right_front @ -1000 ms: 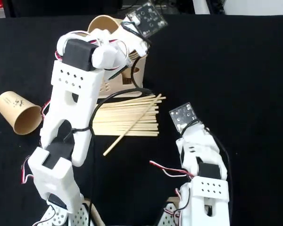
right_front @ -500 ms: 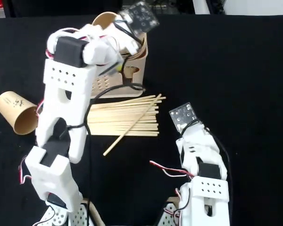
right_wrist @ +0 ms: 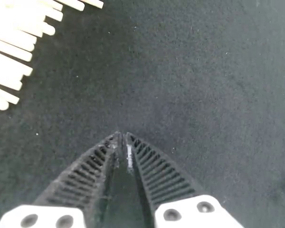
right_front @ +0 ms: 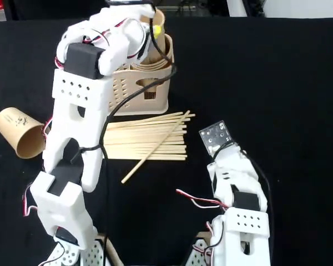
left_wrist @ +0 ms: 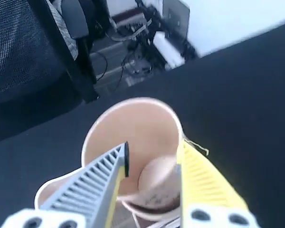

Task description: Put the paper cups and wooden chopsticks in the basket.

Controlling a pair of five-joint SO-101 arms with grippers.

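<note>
Fingers (left_wrist: 99, 185) of my left gripper (left_wrist: 153, 159): part open, having let go of a paper cup (left_wrist: 133, 123). The grey one sat inside the mouth and the yellow one lay against the outer wall. The cup stood roughly upright, mouth up.

Second paper cup (right_front: 19, 133): lay on its side on the black table (right_front: 277, 83), well apart from my left fingers, out to their left and back toward my base.

Basket (right_front: 136, 97): pale, with slotted walls and a handle cut-out in the side facing my base. It stood below my left fingers, and the released cup was in its right part.

Wooden chopsticks (right_front: 150, 138): a pile laid side by side on the table, just beside the basket on the side nearer my base, between my two sets of fingers. One loose chopstick (right_front: 134, 169) lay slanted across the pile, its nearer end sticking out toward my base.

Right gripper (right_wrist: 122, 137): its fingers (right_wrist: 152, 166) were pressed together, tips meeting, over bare black table. The ends of the chopsticks (right_wrist: 9, 61) were near these fingers, ahead and to their left, and touched neither. The basket and both cups were well apart from them, farther to the left.
</note>
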